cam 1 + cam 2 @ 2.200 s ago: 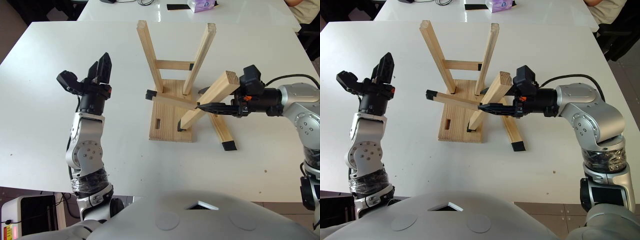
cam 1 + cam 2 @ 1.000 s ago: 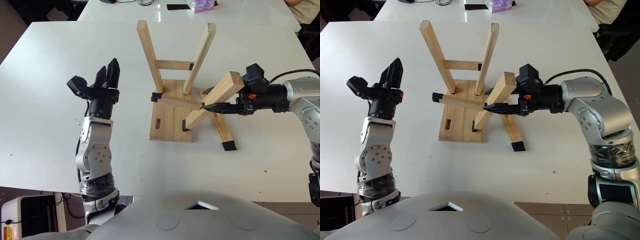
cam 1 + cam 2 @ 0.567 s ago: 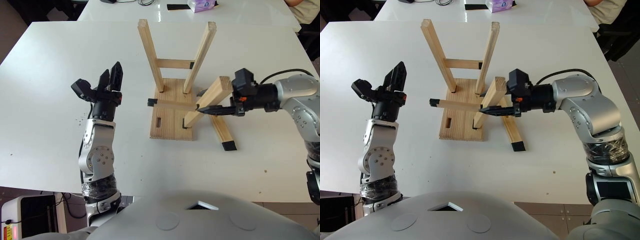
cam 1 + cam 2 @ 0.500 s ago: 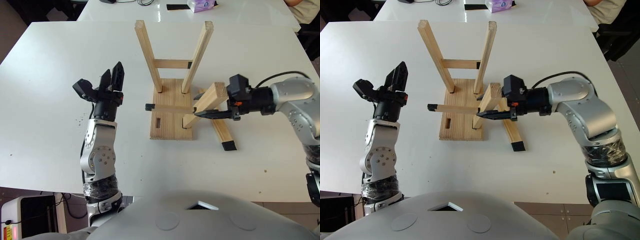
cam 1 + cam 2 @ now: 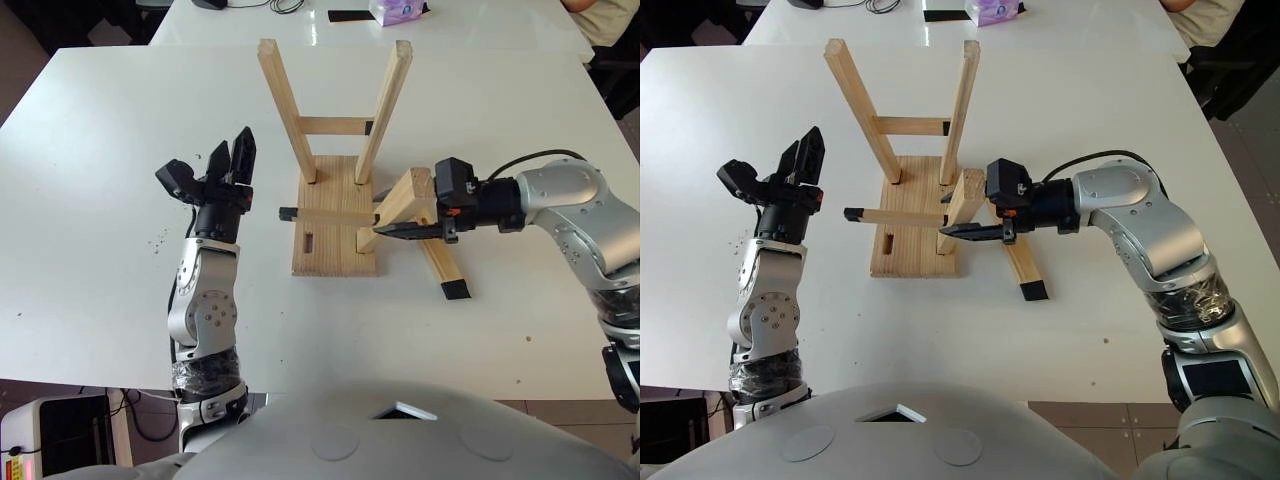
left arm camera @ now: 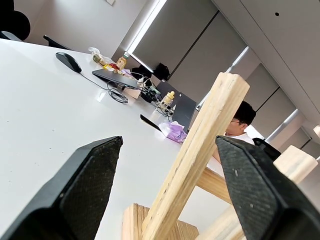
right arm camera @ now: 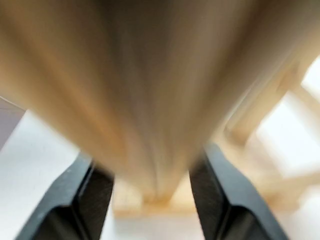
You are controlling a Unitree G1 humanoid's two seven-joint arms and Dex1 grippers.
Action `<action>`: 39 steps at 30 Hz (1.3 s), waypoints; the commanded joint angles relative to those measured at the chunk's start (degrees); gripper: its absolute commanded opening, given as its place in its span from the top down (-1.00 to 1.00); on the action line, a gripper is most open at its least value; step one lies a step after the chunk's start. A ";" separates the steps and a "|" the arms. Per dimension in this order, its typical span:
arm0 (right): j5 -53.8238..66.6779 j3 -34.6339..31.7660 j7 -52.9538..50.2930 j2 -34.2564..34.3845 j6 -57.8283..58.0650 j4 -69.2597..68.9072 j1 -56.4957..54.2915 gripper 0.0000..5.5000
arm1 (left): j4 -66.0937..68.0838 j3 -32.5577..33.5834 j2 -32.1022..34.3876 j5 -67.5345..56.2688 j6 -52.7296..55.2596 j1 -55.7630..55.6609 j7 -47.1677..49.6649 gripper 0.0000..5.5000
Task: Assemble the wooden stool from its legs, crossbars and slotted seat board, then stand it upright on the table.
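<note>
You cannot see where the held leg (image 5: 405, 198) meets the seat board (image 5: 338, 262). Its lower end sits at the board's right edge, but the joint is hidden behind wood and the right gripper (image 5: 398, 231), so whether it is in a slot cannot be told.

In the right wrist view that leg is only a blurred tan mass, with a dark finger (image 7: 95, 192) pressed against each side. Your right claw is pinching the leg.

The head views give you more. A thin, black-tipped crossbar (image 5: 328, 215) juts from the held leg toward the left, above the board. At the board's far end the far-left leg (image 5: 288, 110) and far-right leg (image 5: 383, 110) stand tilted apart, joined by a short rung (image 5: 335, 125). A loose leg (image 5: 445, 270) with a black end lies flat on the white table (image 5: 100, 120) just right of the board, its upper end covered by the gripper.

Your left gripper (image 5: 232, 160) hangs raised left of the board, touching no wood, its fingers spread. The left wrist view shows their black, pebbled pads (image 6: 87, 190) framing one standing leg farther off.

All the parts are pale, square-cut wood. The board is flat and rectangular, with a small slot (image 5: 311, 241) cut in it.
</note>
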 commanded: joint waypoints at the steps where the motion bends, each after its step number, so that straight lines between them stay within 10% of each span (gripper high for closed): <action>1: 3.78 -4.90 -1.00 1.07 3.82 -1.58 -2.04 -0.07 | 1.09 0.73 0.47 0.47 -0.50 -0.72 -0.37 -0.26; 11: -3.82 -9.26 -2.33 -7.80 3.47 2.33 10.40 -0.07 | 3.80 5.15 1.38 0.89 -2.12 0.40 -0.40 -0.26; 39: -6.51 -12.81 -39.34 9.92 32.00 -17.08 25.09 -0.07 | 1.63 3.84 -2.33 5.45 -5.19 9.05 2.00 -0.26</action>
